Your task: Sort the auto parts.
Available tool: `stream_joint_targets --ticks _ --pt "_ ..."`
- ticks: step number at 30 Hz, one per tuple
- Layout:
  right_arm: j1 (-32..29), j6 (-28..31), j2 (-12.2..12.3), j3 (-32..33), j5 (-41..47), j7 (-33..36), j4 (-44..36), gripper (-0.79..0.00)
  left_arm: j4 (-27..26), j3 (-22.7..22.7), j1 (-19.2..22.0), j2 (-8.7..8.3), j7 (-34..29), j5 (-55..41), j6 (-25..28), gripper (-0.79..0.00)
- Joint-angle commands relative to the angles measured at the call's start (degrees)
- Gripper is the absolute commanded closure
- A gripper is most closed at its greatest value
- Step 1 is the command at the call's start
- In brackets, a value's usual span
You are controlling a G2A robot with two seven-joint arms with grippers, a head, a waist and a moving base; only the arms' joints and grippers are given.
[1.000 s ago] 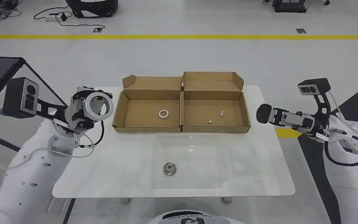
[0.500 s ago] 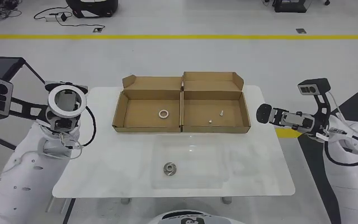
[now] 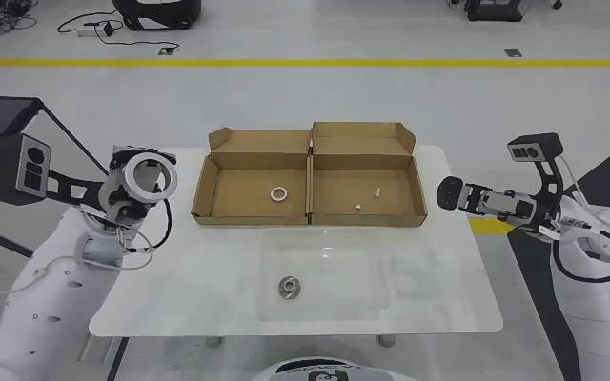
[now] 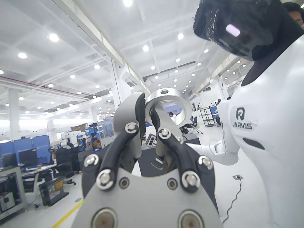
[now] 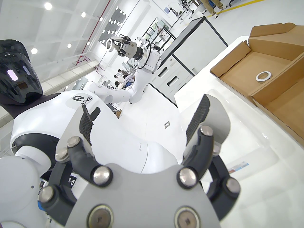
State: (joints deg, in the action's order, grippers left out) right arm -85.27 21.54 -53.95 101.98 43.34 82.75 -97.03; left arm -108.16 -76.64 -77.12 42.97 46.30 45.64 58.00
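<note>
- Left gripper (image 4: 148,110) clamps a metal ring (image 4: 166,96) by its rim, beside the table's (image 3: 429,276) left edge.
- Right gripper (image 5: 144,117) hangs empty, jaws spread, off the right edge.
- Left box (image 3: 238,198) holds a white ring (image 3: 278,193); right box (image 3: 334,195) holds two small parts (image 3: 377,190).
- Flanged part (image 3: 289,286) lies in a clear tray (image 3: 353,286).

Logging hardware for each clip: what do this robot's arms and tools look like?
The left arm and right arm are glossy white shells with black joints. A thin black cable loops beside the left wrist. The left tool and right tool match: a silver base plate with round screws, black linkage bars, and grey fingers faced with black ribbed pads.
</note>
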Motion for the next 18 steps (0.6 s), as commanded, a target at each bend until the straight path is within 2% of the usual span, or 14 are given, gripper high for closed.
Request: stream_joint_targets --ticks 1,6,18 --pt "0.0 0.0 0.0 0.0 0.0 0.0 0.0 -0.785 0.7 0.9 0.3 -0.28 0.0 0.1 0.0 0.000" --pt "0.0 0.0 0.0 0.0 0.0 0.0 0.0 -0.785 0.3 2.7 1.8 -1.23 0.0 -1.1 0.0 0.000" --pt "0.0 0.0 0.0 0.0 0.0 0.0 0.0 -0.785 0.1 2.7 1.9 -1.25 0.0 -1.5 0.0 0.000"
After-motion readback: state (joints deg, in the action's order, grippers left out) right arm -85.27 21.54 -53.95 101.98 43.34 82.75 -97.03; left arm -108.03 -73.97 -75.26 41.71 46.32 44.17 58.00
